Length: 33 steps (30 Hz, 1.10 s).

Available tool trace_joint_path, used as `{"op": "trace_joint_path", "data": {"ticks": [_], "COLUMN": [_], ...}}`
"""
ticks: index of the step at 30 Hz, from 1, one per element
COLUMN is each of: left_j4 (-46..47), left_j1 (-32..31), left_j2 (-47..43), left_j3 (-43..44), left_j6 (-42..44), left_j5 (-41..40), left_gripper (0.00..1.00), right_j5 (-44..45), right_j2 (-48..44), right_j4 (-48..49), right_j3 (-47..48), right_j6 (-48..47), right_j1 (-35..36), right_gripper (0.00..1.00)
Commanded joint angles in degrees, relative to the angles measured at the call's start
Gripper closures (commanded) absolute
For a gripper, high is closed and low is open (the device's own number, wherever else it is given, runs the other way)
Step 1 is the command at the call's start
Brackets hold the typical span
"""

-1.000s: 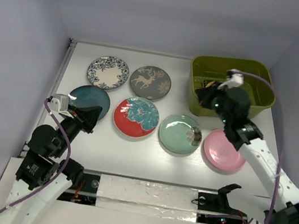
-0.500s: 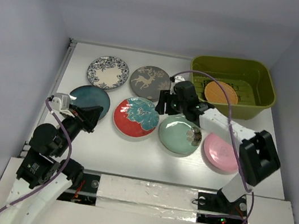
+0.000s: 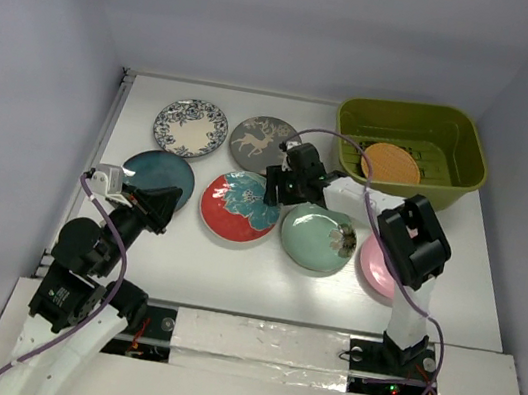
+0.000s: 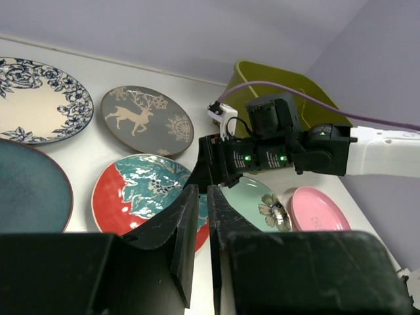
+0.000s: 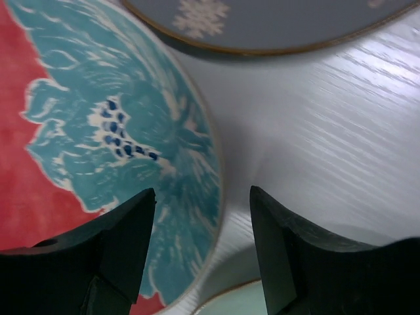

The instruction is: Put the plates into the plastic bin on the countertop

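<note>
The right gripper (image 3: 272, 190) holds its jaws spread over the rim of the round red-and-teal flower plate (image 3: 232, 207) on the white worktop (image 3: 231, 273), ready to pinch it. One round orange plate (image 3: 390, 163) lies in the green plastic bin (image 3: 475, 152). The left gripper (image 4: 202, 191) rests with its jaws slightly apart.

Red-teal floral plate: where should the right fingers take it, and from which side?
Take the red-teal floral plate by its right rim, beside the mint green plate, from above. It lies flat on the countertop, so only the raised rim offers purchase: one finger inside, one outside. The open right gripper hangs over that edge.
</note>
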Motion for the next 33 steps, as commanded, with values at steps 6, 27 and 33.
{"op": "trace_joint_path", "data": {"ticks": [6, 27, 33], "left_j4": [1.89, 1.81, 1.81], "left_j1": [-0.38, -0.38, -0.38], "left_j2": [0.72, 0.36, 0.19], "left_j3": [1.13, 1.04, 1.04], "left_j6": [0.12, -0.23, -0.23], "left_j5": [0.24, -0.29, -0.29], "left_gripper": [0.89, 0.86, 0.86], "right_j5": [-14.56, -19.14, -15.89], "right_j2": [-0.73, 1.57, -6.07], "right_j4": [11.14, 32.33, 32.42], "right_j3": [-5.66, -14.10, -17.71], "right_j6": [1.46, 15.44, 15.00], "right_j1": [1.40, 4.56, 4.56], "right_gripper": [0.43, 0.98, 1.00]}}
